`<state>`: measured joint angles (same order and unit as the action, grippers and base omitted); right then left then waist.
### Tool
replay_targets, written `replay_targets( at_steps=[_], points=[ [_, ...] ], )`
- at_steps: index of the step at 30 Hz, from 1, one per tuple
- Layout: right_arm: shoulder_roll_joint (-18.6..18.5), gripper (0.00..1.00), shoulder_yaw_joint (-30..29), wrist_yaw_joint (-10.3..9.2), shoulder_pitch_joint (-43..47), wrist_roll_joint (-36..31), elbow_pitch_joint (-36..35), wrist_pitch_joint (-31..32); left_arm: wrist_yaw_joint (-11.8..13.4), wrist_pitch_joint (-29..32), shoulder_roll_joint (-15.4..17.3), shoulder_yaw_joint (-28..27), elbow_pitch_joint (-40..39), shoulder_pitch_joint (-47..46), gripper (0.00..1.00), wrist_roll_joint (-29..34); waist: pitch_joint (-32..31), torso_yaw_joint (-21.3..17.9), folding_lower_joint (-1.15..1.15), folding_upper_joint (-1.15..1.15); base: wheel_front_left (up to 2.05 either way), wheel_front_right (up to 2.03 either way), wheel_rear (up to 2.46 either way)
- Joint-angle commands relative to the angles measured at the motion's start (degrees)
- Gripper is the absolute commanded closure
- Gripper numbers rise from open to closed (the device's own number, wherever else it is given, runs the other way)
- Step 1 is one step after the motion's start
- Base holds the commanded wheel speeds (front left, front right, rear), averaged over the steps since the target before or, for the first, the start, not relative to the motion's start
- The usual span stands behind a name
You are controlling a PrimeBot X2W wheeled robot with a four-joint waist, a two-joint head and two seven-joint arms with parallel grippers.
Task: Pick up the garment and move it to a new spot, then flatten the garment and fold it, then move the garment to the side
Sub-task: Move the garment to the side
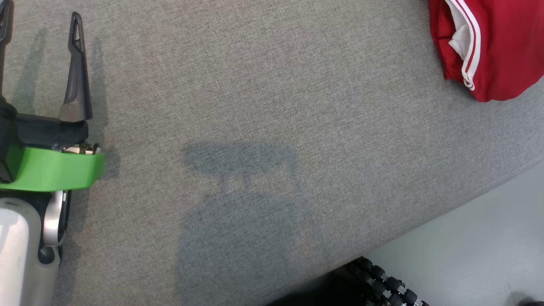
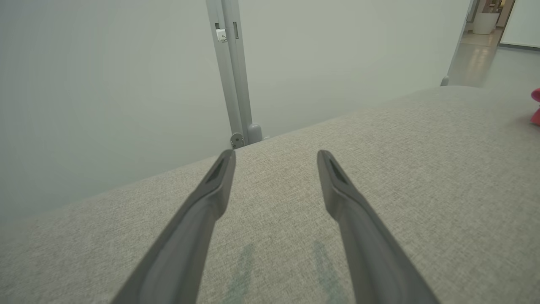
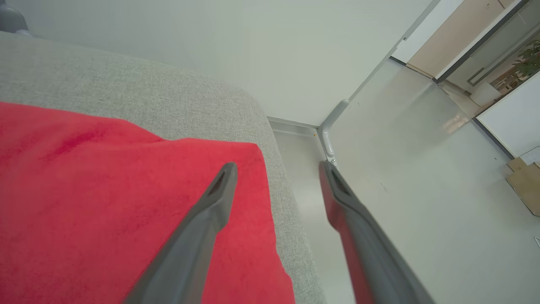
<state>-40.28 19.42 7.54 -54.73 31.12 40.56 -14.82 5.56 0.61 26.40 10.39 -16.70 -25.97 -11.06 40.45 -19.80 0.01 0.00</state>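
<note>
The garment (image 1: 493, 46) is red with white stripes and lies bunched at the far right of the grey fabric surface (image 1: 255, 127). In the right wrist view the red garment (image 3: 105, 202) spreads flat under my right gripper (image 3: 276, 169), whose fingers stand apart over the garment's right edge with nothing between them. A small red bit of the garment (image 2: 535, 107) shows at the right edge of the left wrist view. My left gripper (image 1: 40, 25) sits at the far left of the surface, open and empty, and in its own view the left gripper (image 2: 276, 156) points along the bare fabric.
The grey surface ends in a front edge (image 1: 425, 221) with pale floor (image 1: 476, 242) beyond. The robot's dark wheeled base (image 1: 382, 284) shows at the bottom. A pale wall with a grey post (image 2: 232, 71) stands behind the surface. Cardboard (image 3: 525, 181) lies on the floor.
</note>
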Motion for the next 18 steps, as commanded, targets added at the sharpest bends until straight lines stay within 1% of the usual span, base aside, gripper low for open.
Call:
replay_targets(
  at_steps=[1,3,5,11,15,18],
  points=[
    [1.16,0.00,-2.29,-0.11,1.35,-0.42,-1.38,-0.43,0.38,-0.43,0.00,-0.19,0.18,-0.46,0.00,-0.27,-0.68,-0.06,-0.01,0.00,0.00,0.00,0.00],
    [2.78,0.00,-5.73,-0.11,3.73,-2.09,-4.01,-0.38,0.47,-0.88,-0.17,-0.28,0.85,0.23,0.00,-0.60,-1.70,-0.06,-0.01,0.00,0.00,0.00,0.00],
    [4.95,0.00,-10.41,-0.11,6.38,-3.92,-6.65,-0.36,0.63,-1.47,-0.47,-0.37,1.49,1.04,0.00,-1.04,-2.96,-0.10,-0.01,0.00,0.00,0.00,0.00],
    [13.61,0.00,-20.32,-0.10,15.31,-9.86,-17.46,-0.37,1.44,-3.23,-1.57,-0.51,3.02,3.02,0.00,-2.05,-6.90,0.53,-0.01,0.00,0.00,0.00,0.00],
    [19.06,0.00,-23.03,-0.10,20.70,-12.81,-23.61,-0.38,2.17,-4.36,-2.53,-0.60,3.74,4.70,0.00,-2.88,-9.39,1.79,-0.01,0.00,0.00,0.00,0.00],
    [21.84,0.00,-23.20,-0.10,23.86,-14.38,-26.84,-0.38,2.93,-5.40,-3.36,-0.83,4.34,6.25,0.00,-3.74,-11.31,3.10,-0.01,0.00,0.00,0.00,0.00]
  ],
)
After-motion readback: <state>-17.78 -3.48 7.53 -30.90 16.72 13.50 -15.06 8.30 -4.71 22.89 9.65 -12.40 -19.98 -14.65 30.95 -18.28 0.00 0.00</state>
